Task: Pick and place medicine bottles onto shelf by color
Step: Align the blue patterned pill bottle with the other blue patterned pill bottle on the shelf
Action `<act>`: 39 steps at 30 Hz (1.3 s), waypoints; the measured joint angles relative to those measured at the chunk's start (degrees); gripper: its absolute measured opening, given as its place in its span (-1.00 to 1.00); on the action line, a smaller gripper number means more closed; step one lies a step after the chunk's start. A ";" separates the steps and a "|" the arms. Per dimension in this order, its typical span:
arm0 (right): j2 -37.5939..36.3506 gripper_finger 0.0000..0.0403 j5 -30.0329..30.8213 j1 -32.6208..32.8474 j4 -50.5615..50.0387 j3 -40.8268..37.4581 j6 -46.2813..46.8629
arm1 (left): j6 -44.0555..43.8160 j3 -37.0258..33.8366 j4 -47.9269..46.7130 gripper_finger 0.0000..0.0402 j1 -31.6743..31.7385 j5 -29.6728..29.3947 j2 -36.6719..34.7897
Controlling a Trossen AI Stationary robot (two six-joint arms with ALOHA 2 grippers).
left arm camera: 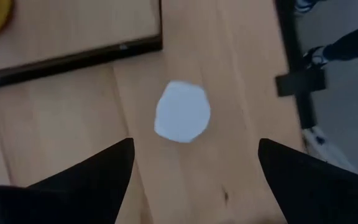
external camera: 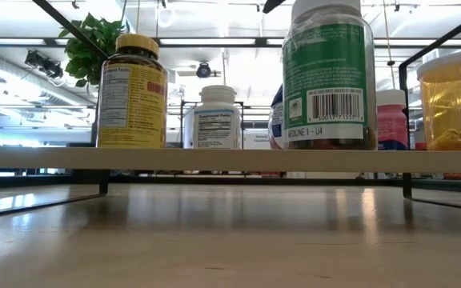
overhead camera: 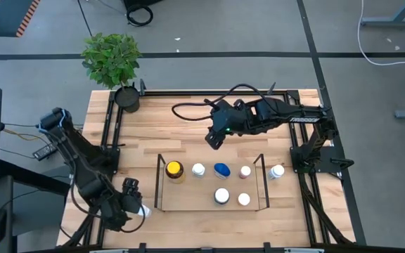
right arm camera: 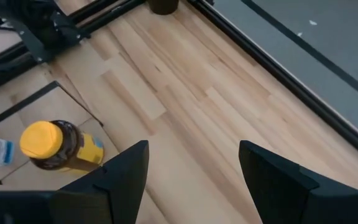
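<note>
Left gripper [overhead camera: 136, 204] of mine hangs open over a white bottle [left arm camera: 182, 112] near the shelf's [overhead camera: 159, 184] left end; right gripper [overhead camera: 213, 137] waits open, far side.

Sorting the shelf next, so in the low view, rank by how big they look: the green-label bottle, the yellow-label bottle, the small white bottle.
1. Green-label bottle; it seems nearest the camera, so true size is unsure.
2. Yellow-label bottle.
3. Small white bottle.
</note>
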 joint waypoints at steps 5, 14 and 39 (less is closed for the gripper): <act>0.00 0.28 0.09 1.00 0.00 0.00 2.56 | 0.07 -4.88 4.83 0.73 -1.56 -2.59 0.01; 0.00 0.28 0.72 2.49 -0.02 0.00 5.12 | 3.89 -8.50 12.90 0.73 -2.02 -5.44 -0.01; -0.02 0.28 4.63 6.16 -0.02 0.00 9.35 | 8.66 -8.55 15.67 0.73 -1.54 -8.37 6.43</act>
